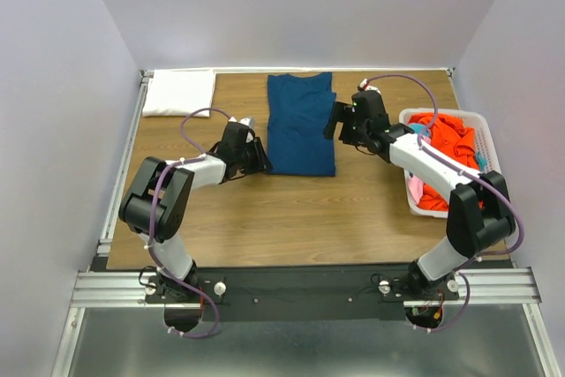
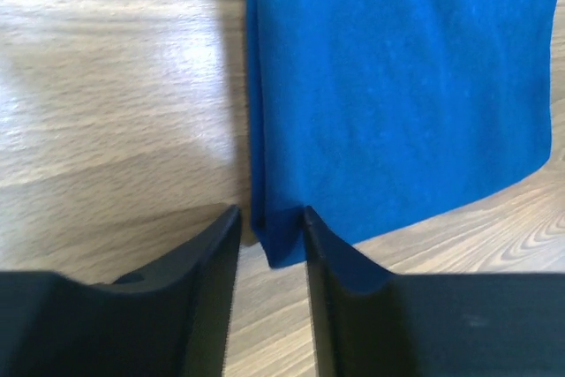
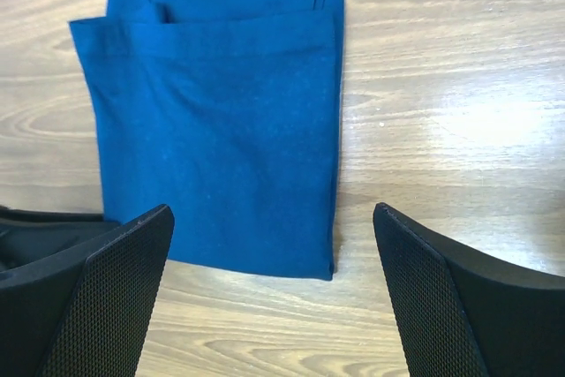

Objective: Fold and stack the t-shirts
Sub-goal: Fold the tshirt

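Observation:
A dark blue t-shirt [image 1: 302, 125] lies folded into a long strip in the middle of the table. My left gripper [image 1: 262, 163] sits low at its near left corner. In the left wrist view the gripper [image 2: 272, 211] has its jaws narrowed around that corner of the blue t-shirt [image 2: 397, 86]; the cloth touches the right finger and a thin gap remains on the left. My right gripper [image 1: 335, 121] hovers wide open by the shirt's right edge, and in its wrist view the gripper [image 3: 273, 207] frames the near right corner of the t-shirt [image 3: 221, 130]. A white t-shirt [image 1: 179, 92] lies folded at the back left.
A white slatted basket [image 1: 441, 115] stands at the right edge, holding an orange t-shirt [image 1: 446, 143], a bit of teal cloth [image 1: 421, 129] and pink cloth [image 1: 415, 190]. Bare wooden tabletop [image 1: 291, 218] stretches in front of the blue shirt.

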You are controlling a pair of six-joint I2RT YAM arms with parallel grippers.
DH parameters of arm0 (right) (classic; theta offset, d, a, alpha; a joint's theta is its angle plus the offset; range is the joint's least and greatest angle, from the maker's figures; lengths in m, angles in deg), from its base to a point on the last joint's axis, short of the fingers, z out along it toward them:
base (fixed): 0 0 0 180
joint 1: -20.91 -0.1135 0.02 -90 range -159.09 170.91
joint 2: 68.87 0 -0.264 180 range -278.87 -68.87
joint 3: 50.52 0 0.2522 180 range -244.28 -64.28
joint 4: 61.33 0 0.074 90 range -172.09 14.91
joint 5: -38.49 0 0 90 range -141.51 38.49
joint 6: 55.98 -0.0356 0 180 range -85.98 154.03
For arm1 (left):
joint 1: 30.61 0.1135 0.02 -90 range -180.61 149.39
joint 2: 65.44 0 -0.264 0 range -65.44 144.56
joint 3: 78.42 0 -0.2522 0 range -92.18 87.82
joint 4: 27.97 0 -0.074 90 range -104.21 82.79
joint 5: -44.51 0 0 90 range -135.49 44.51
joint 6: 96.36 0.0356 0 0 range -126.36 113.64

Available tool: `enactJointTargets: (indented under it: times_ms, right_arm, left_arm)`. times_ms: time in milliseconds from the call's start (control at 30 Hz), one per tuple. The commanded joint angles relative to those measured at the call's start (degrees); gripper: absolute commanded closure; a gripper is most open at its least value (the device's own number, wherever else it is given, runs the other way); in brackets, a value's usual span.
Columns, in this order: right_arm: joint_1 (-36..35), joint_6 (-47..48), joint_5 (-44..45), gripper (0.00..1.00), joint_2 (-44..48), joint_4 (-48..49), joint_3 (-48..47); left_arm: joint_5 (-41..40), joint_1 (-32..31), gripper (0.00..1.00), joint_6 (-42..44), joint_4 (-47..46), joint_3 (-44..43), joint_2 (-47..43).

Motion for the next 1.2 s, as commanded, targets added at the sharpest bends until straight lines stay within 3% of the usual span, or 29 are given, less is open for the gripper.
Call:
enactJointTargets:
  times_ms: [0,33,133,167,467,533,767,900,1167]
  right_arm:
    - [0.2,-1.4,1.8,0.00,2.1,0.2,2.7]
    - [0.2,-1.6,1.7,0.00,2.1,0.2,3.1]
    - [0.4,-2.3,1.6,0.00,2.8,0.1,5.4]
    - [0.4,-2.7,1.6,0.00,3.4,0.1,6.1]
    - [0.9,-5.5,-4.8,0.01,2.6,0.2,11.7]
    - [0.9,-6.1,-5.5,0.06,0.9,0.2,12.0]
    - [0.9,-6.6,-10.9,0.41,-4.7,1.3,11.0]
    - [0.9,-7.3,-11.2,0.49,-5.9,1.6,11.4]
    - [0.9,-7.6,-9.2,0.57,-8.9,2.4,12.1]
  left_arm:
    - [1.3,-0.6,0.63,-0.2,-0.4,-1.3,2.9]
    - [1.6,-0.7,0.65,-0.3,-0.3,-1.4,3.0]
    - [2.1,-1.0,0.85,0.2,-0.3,-1.5,3.1]
    - [2.0,-1.1,0.99,0.2,-0.2,-1.2,3.0]
    - [0.6,-1.4,1.00,0.2,-0.2,1.8,0.1]
    - [0.5,-1.6,1.00,0.1,-0.2,2.0,-0.1]
    - [0.3,-1.8,1.00,-0.2,-0.2,2.0,0.0]
    - [0.3,-1.9,1.00,-0.4,-0.2,2.2,0.0]
    - [0.0,-1.9,1.00,-0.6,-0.2,3.0,0.0]
